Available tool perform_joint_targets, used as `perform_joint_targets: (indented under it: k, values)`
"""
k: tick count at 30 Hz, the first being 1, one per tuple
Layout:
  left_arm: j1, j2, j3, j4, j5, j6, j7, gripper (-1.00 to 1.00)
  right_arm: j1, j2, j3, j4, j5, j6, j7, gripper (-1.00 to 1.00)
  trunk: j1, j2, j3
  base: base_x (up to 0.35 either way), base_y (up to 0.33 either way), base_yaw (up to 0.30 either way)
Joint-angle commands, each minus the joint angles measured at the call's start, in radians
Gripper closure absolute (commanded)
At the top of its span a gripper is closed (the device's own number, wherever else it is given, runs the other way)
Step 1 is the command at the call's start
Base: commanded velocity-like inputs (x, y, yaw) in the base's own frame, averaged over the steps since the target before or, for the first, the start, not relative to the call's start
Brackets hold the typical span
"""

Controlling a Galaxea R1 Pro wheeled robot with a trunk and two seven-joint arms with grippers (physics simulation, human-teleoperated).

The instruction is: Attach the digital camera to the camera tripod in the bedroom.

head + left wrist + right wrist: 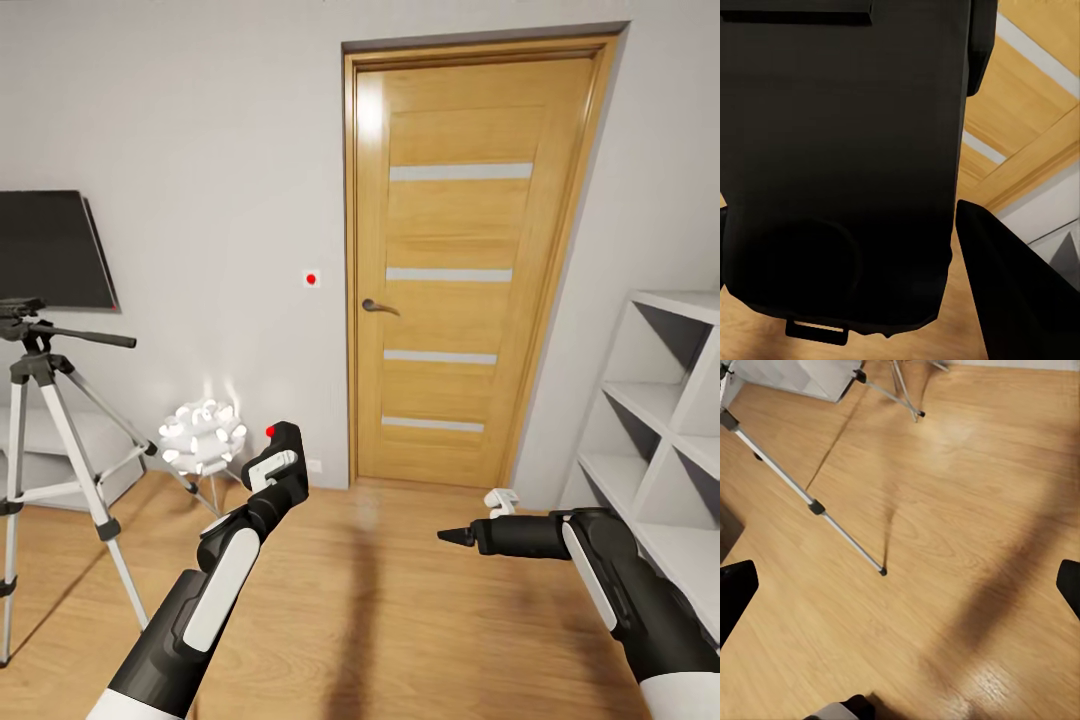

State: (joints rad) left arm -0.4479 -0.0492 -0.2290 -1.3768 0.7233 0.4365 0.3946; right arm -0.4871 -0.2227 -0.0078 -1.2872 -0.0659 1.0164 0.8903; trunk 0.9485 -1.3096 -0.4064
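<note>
At nine o'clock in the head view stands the camera tripod (pixel 45 440), head bare, pan handle pointing toward three o'clock. Left gripper (pixel 277 462) pinches the digital camera (pixel 283 450) at centre, long axis upright, red dot on top; lens direction unclear. Right gripper (pixel 470 528) hangs empty, fingers spread. Carrying step, I judge; next, bring the camera over the tripod head and lower it squarely.

camera tripod (pixel 45 440) far left | lamp (pixel 203 436) right of it | door (pixel 470 270) centre | cube shelf (pixel 665 420) far right
</note>
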Motion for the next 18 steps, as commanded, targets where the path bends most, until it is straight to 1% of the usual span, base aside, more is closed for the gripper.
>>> perform_joint_targets:
  k: [1, 6, 9, 12, 13, 14, 16, 18]
  values:
    - [-0.001, 0.0, -0.001, -0.001, 0.009, 0.002, 0.007, 1.0, -0.001, 0.0, -0.001, 0.0, -0.006, 0.008, -0.002, -1.0, -0.004, 0.007, 0.002, 0.0, 0.0, 0.0]
    - [-0.001, 0.0, 0.0, 0.007, 0.009, 0.002, 0.007, 1.0, -0.001, 0.0, -0.002, 0.0, -0.008, 0.007, -0.002, -1.0, -0.023, 0.042, 0.018, 0.0, 0.0, 0.0]
    - [-0.001, 0.001, 0.001, 0.029, 0.009, 0.002, 0.008, 1.0, -0.001, -0.001, -0.004, 0.006, -0.011, 0.007, -0.002, -1.0, -0.035, 0.063, 0.027, 0.0, 0.0, 0.0]
    - [-0.001, 0.002, 0.006, 0.104, 0.009, 0.001, 0.009, 1.0, -0.001, -0.001, -0.006, 0.023, -0.013, 0.006, -0.008, -1.0, -0.046, 0.084, 0.036, 0.0, 0.0, 0.0]
    - [-0.001, 0.004, 0.013, 0.156, 0.005, 0.002, 0.01, 1.0, -0.001, -0.001, -0.008, 0.047, -0.013, 0.001, -0.018, -1.0, -0.05, 0.091, 0.04, 0.0, 0.0, 0.0]
    - [-0.001, 0.015, 0.037, 0.235, -0.002, 0.003, 0.01, 1.0, -0.001, -0.003, -0.012, 0.125, -0.013, -0.031, -0.053, -1.0, -0.054, 0.098, 0.043, 0.0, 0.0, 0.0]
    - [-0.001, 0.024, 0.051, 0.26, -0.002, 0.004, 0.01, 1.0, -0.001, -0.006, -0.013, 0.175, -0.012, -0.059, -0.074, -1.0, -0.061, 0.112, 0.049, 0.0, 0.0, 0.0]
    - [0.0, 0.038, 0.062, 0.28, 0.0, 0.006, 0.01, 1.0, -0.001, -0.01, -0.014, 0.232, -0.012, -0.096, -0.096, -1.0, -0.069, 0.126, 0.055, 0.0, 0.0, 0.0]
